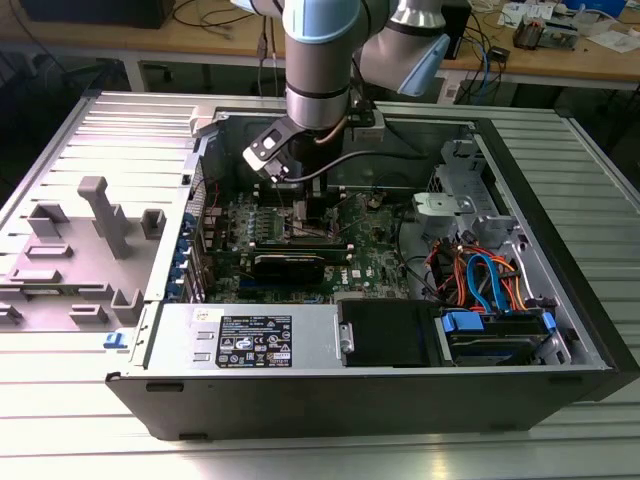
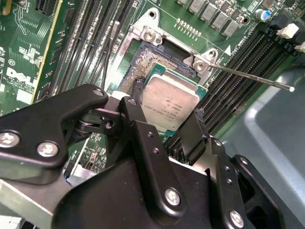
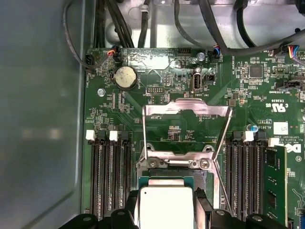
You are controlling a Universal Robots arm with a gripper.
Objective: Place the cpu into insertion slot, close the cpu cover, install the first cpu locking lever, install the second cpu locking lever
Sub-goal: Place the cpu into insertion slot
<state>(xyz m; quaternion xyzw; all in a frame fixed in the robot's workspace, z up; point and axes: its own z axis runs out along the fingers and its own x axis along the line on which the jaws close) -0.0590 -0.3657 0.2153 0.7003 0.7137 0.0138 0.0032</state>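
Exterior view: the arm [image 1: 318,60] drops straight down into the open computer case [image 1: 350,400]. Its wrist hides the insertion slot and the cpu there, and the gripper end is hard to make out among the board parts.

Second wrist view: the gripper [image 2: 163,112] body blocks the near half of the insertion slot [image 2: 147,64]. The slot's far half is bare, with a dark contact field and a silver rim. The cpu [image 2: 169,101] is pinched edge to edge between two black fingers [image 2: 136,119], parted just the chip's width. The chip is over the slot's near part, silver top up. Cannot tell whether it touches the slot or hangs just above it.

First wrist view: the chip's near edge is cut off at the view's edge, with a finger on each side of it. The cpu cover [image 3: 157,109] stands open, swung up from the slot's far edge, and green board shows through its window.

A locking lever [image 2: 248,77], a thin rod, is raised. It sticks out from the slot's corner over the memory slots [image 2: 233,62].
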